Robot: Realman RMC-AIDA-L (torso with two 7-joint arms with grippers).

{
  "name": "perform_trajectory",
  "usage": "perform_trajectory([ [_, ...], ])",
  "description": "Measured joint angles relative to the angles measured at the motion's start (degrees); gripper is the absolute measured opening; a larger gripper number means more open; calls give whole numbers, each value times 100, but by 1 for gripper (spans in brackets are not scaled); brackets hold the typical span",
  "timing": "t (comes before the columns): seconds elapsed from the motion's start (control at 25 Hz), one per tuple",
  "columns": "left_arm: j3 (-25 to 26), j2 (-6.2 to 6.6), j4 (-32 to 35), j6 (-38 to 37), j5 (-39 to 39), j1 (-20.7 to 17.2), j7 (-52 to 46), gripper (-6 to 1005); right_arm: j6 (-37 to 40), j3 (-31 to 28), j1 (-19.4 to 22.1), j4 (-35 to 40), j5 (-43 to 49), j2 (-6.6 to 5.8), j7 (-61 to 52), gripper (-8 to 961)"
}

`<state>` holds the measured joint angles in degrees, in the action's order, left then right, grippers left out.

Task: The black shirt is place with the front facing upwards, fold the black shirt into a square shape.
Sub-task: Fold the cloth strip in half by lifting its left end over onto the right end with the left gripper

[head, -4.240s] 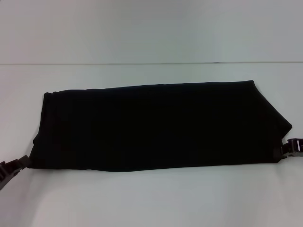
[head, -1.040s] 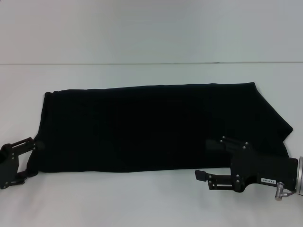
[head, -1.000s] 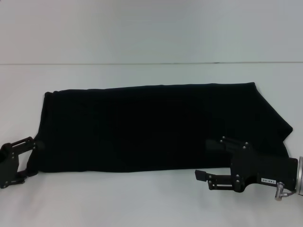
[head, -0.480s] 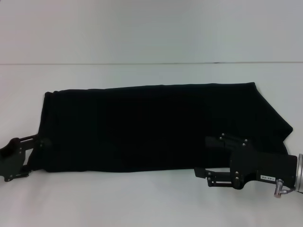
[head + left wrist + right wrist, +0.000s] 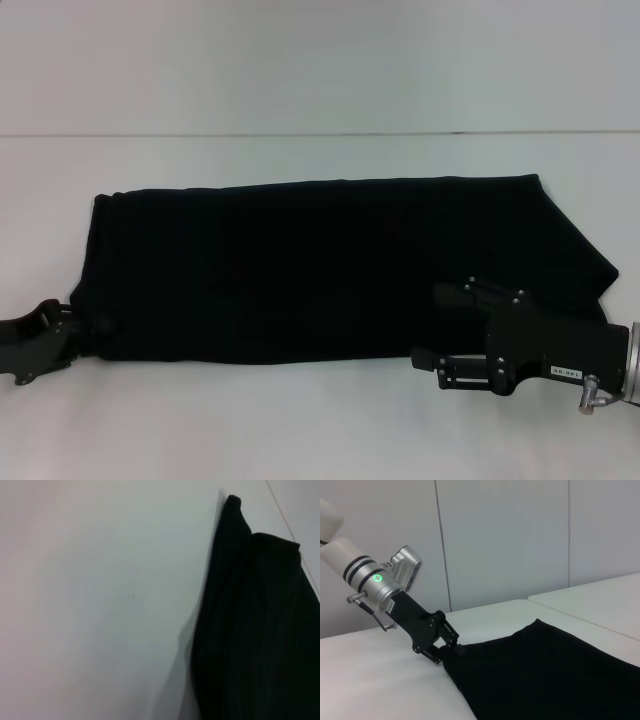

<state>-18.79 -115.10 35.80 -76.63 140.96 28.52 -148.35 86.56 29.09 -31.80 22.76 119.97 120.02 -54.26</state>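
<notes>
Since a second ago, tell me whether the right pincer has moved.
Yes. The right pincer has edged away from the robot, over the near edge of the large black cotton shirt, judged against that hem; its lower finger does not touch the edge.

The black shirt (image 5: 330, 265) shows no lettering, and one of the left tool's (image 5: 78, 328) fingertips is visible on top of it.

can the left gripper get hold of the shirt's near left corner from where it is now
Probably yes. The left gripper already sits right at the near left corner of the black shirt, with the cloth right beside it. The right wrist view shows its fingers at the cloth's edge, though actual grip is unclear.
</notes>
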Motion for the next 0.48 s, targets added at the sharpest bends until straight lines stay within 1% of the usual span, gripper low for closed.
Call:
perform_trajectory([
  [0.4,55,-3,20,-19,-82,-40,39,276,78,7,10,0,0,4,-5,926],
  [0.48,55,0,21,-33,-102,-40,60,186,93,4,18,0,0,3,-5,926],
])
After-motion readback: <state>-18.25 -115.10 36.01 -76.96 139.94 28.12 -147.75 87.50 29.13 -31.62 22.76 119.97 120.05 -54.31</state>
